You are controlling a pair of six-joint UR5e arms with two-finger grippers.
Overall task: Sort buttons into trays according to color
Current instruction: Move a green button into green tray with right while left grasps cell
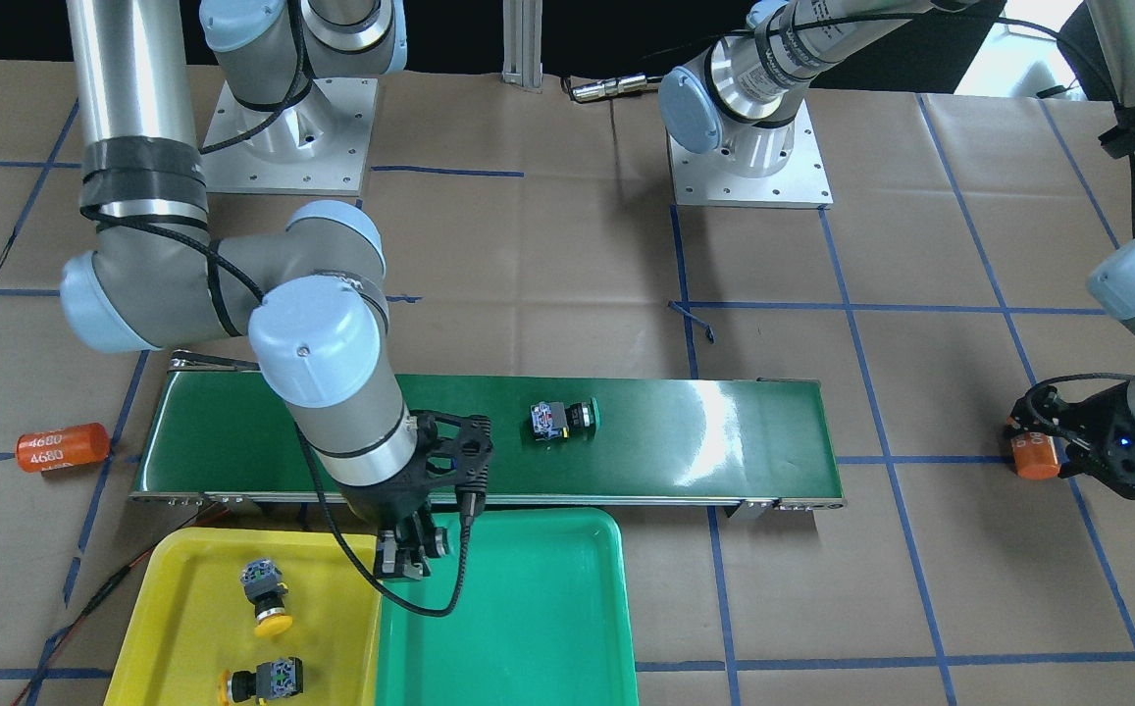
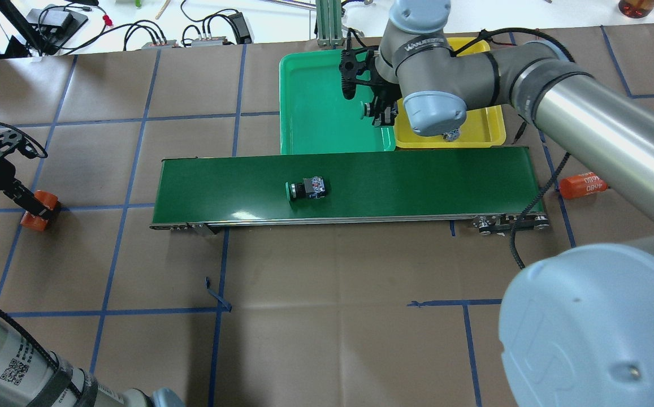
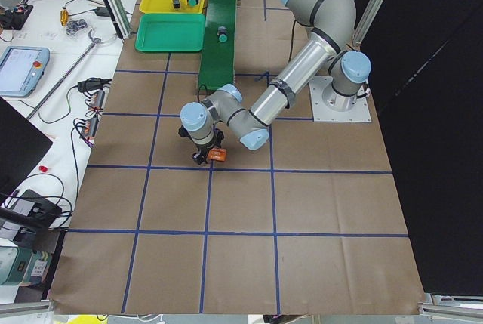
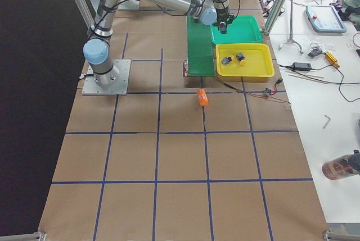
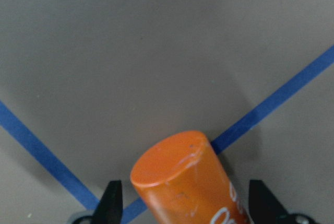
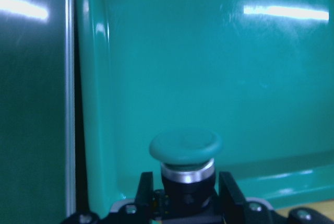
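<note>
My right gripper (image 1: 410, 559) is shut on a green-capped button (image 6: 185, 151) and holds it above the green tray (image 1: 528, 608), near the edge that meets the yellow tray (image 1: 165, 608). Two yellow-capped buttons (image 1: 266, 593) (image 1: 263, 680) lie in the yellow tray. A second green-capped button (image 1: 564, 420) lies on its side on the dark green belt (image 1: 704, 431). My left gripper (image 1: 1057, 456) is far off past the belt's end, low over the paper. Its fingers (image 5: 112, 203) stand open on either side of an orange cylinder (image 5: 182, 182).
Another orange cylinder marked 4680 (image 1: 62, 446) lies on the paper beyond the belt's end near the yellow tray. The belt runs along the trays' near edges. Cables and a red wire trail beside the yellow tray.
</note>
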